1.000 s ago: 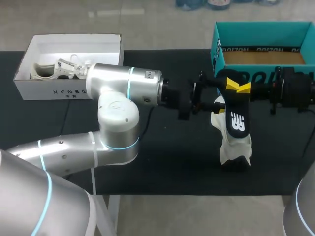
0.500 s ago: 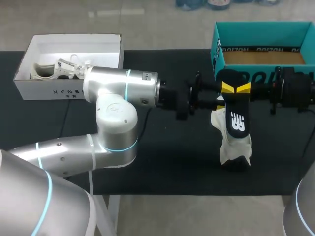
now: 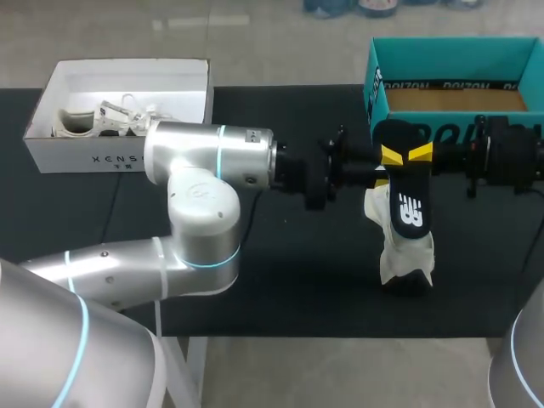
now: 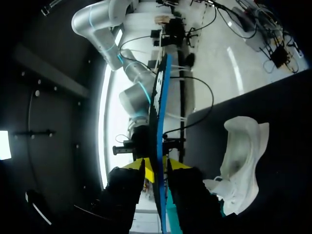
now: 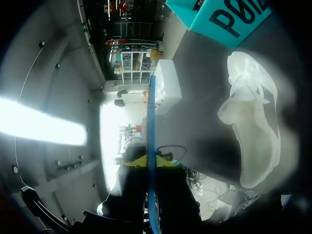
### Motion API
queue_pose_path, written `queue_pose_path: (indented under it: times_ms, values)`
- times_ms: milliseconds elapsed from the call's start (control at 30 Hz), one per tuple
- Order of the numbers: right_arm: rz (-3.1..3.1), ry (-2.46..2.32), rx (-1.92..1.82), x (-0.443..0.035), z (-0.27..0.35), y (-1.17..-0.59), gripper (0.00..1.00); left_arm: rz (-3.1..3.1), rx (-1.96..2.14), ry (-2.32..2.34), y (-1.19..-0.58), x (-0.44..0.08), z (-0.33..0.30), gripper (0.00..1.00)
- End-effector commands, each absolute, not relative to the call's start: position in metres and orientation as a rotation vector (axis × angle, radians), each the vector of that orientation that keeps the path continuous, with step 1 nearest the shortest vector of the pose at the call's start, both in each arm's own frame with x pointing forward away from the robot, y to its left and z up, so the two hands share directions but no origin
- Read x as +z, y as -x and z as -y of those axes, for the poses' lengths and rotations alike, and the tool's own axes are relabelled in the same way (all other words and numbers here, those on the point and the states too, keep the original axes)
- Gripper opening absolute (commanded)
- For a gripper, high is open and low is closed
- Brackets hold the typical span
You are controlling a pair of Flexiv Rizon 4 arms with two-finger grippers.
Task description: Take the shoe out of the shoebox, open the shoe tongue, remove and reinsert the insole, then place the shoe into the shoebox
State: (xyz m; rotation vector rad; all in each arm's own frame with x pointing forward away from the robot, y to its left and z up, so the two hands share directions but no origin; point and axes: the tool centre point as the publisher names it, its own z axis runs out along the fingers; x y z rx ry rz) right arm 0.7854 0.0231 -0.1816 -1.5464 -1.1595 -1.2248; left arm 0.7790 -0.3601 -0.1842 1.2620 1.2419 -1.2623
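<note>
Black insole (image 3: 409, 212) long axis runs near-far, far end clamped in right hand, left hand (image 4: 156, 168) closing on it. White shoe (image 3: 406, 253) under it on counter (image 3: 297, 272), teal shoebox (image 3: 450, 64) far right.

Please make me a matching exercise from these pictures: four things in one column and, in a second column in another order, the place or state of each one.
Things
1. insole
2. white box
3. teal box
4. loose shoe

Places or states
A. has a laced shoe inside
B. lies on the black table, outside both boxes
C. gripped by the right hand, the left hand closing on it
D. brown floor shows inside, no shoe seen in it

Pairs: 1-C, 2-A, 3-D, 4-B
</note>
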Motion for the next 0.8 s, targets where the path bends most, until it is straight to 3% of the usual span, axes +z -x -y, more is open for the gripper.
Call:
queue_pose_path:
  times_ms: [33,133,367,400,433,800]
  values:
    - [1.158,1.550,-1.227,-0.182,-0.024,-0.785,0.00,-1.252,-1.257,-1.257,-0.778,-0.186,0.366,0.11]
    - [1.158,1.550,-1.227,-0.182,-0.024,-0.785,0.00,-1.257,-1.258,-1.255,-0.778,-0.187,0.367,0.00]
    - [1.158,1.550,-1.227,-0.182,-0.024,-0.785,0.00,-1.267,-1.271,-1.247,-0.777,-0.189,0.369,0.00]
    - [1.158,1.550,-1.227,-0.182,-0.024,-0.785,0.45,-1.268,-1.272,-1.247,-0.776,-0.189,0.368,0.00]
    - [1.158,1.550,-1.227,-0.182,-0.024,-0.785,1.00,-1.269,-1.274,-1.245,-0.775,-0.189,0.368,0.00]
    - [1.219,1.706,-1.207,-0.179,0.033,-0.784,1.00,-1.296,-1.299,-1.220,-0.757,-0.189,0.349,0.00]
